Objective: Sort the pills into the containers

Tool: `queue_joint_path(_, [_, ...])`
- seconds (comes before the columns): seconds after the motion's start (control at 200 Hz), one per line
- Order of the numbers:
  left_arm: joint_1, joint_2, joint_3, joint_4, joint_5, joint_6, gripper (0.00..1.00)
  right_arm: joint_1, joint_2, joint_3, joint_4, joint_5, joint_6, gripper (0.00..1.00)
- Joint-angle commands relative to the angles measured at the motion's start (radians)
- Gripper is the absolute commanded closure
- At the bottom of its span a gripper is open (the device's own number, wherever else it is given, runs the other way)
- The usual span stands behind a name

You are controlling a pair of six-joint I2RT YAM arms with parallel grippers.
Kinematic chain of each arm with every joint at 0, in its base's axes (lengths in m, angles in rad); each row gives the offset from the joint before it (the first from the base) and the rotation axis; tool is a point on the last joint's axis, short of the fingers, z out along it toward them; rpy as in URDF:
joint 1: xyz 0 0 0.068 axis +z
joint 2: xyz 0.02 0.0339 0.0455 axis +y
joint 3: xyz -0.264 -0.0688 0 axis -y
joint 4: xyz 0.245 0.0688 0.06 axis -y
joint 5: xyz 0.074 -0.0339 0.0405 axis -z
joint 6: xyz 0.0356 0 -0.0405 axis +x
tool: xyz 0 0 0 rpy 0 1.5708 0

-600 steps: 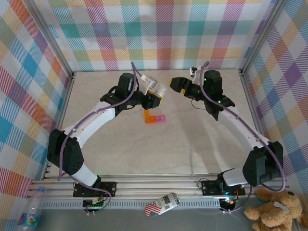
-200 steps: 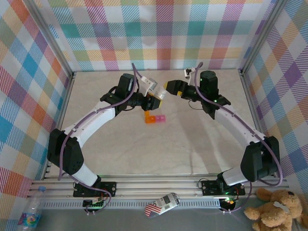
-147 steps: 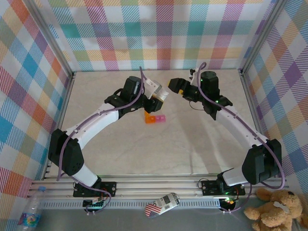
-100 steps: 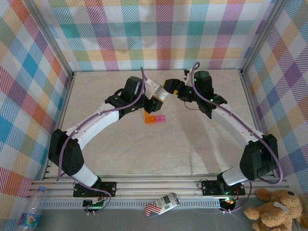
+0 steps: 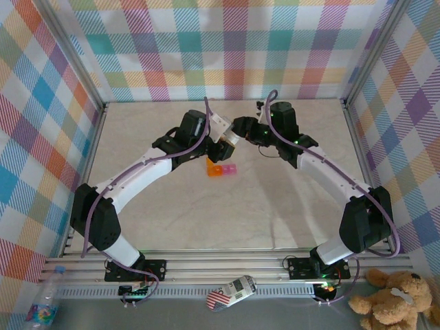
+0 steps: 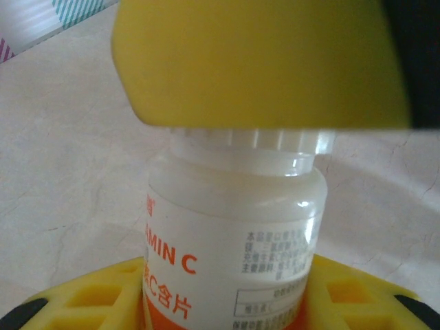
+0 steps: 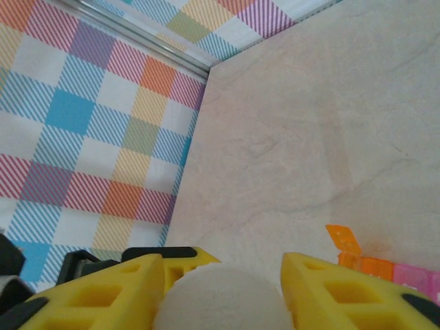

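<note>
My left gripper is shut on a white and orange vitamin bottle and holds it above the table, with its mouth end toward the right arm. In the left wrist view the bottle stands between my yellow fingers. My right gripper is closing on the bottle's white cap. A yellow right finger covers the cap's top. The containers, one orange box and pink ones, lie on the table just below. The orange box's lid stands open. Pills are hidden.
Plaid walls on an aluminium frame close the table's back and sides. The marble tabletop is bare in front of the containers. A teddy bear and a water bottle lie off the table's near edge.
My right gripper moved left onto the bottle's cap and is closing on it. The left arm, still holding the bottle, turned it slightly.
</note>
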Motion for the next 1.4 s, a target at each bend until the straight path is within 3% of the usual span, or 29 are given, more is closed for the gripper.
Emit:
queue_joint_path(0.0, [-0.009, -0.007, 0.045, 0.009, 0.016, -0.002, 1.00, -0.001, -0.009, -0.002, 0.028, -0.024, -0.042, 0.57])
queue_joint_path(0.095, [0.016, -0.019, 0.040, 0.025, 0.103, -0.043, 1.00, -0.025, -0.030, -0.064, 0.148, -0.107, -0.088, 0.57])
queue_joint_path(0.2, [0.066, -0.040, 0.021, 0.087, 0.277, -0.114, 1.00, -0.060, -0.042, -0.111, 0.270, -0.240, -0.126, 0.56])
queue_joint_path(0.32, [0.103, -0.043, 0.015, 0.119, 0.458, -0.172, 1.00, -0.071, -0.028, -0.083, 0.266, -0.359, -0.171, 0.56])
queue_joint_path(0.39, [0.110, -0.032, 0.025, 0.111, 0.504, -0.183, 1.00, -0.071, -0.015, -0.058, 0.255, -0.386, -0.167, 0.56])
queue_joint_path(0.5, [0.110, -0.024, 0.028, 0.090, 0.457, -0.172, 1.00, -0.071, -0.010, -0.040, 0.239, -0.368, -0.146, 0.53])
queue_joint_path(0.61, [0.109, -0.022, 0.031, 0.066, 0.382, -0.149, 1.00, -0.071, -0.025, -0.029, 0.203, -0.318, -0.120, 0.27])
queue_joint_path(0.695, [0.107, -0.022, 0.034, 0.049, 0.299, -0.130, 1.00, -0.071, -0.060, -0.035, 0.162, -0.235, -0.103, 0.19])
queue_joint_path(0.965, [0.077, -0.022, 0.033, 0.007, 0.105, -0.051, 1.00, -0.068, -0.091, -0.018, 0.013, -0.055, -0.033, 0.17])
queue_joint_path(1.395, [0.025, 0.009, 0.065, -0.024, 0.063, -0.011, 1.00, 0.004, 0.003, 0.042, -0.012, -0.029, -0.020, 0.21])
